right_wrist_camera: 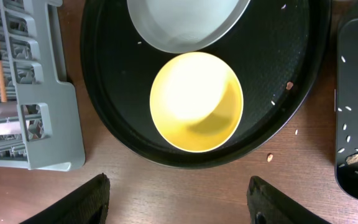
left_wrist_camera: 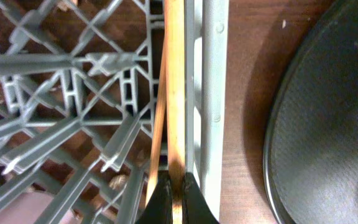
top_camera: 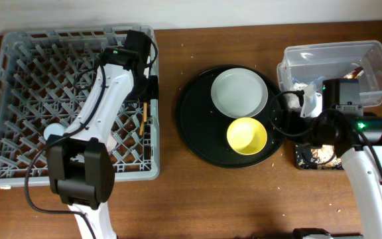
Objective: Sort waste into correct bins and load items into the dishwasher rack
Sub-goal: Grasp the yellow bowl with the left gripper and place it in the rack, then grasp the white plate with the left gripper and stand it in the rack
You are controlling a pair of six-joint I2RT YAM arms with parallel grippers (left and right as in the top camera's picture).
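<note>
Pair of chopsticks inside the rack, lying along its right wall. One pinched partway along by the left gripper, with the fingers pressed together on the wood.

Rack at the left end of the table, close to the far edge. Just right of it, near the middle of the table, a round black tray. On this tray the pale plate toward the far edge and the yellow bowl toward the front edge, just beside each other, both upright.

At the right end, by the far corner, a clear tub with white and brown scraps inside. Nearer the front edge, a shallow black tray sprinkled with pale crumbs.

Right gripper over bare wood next to the rim of the round tray, fingers wide apart.
</note>
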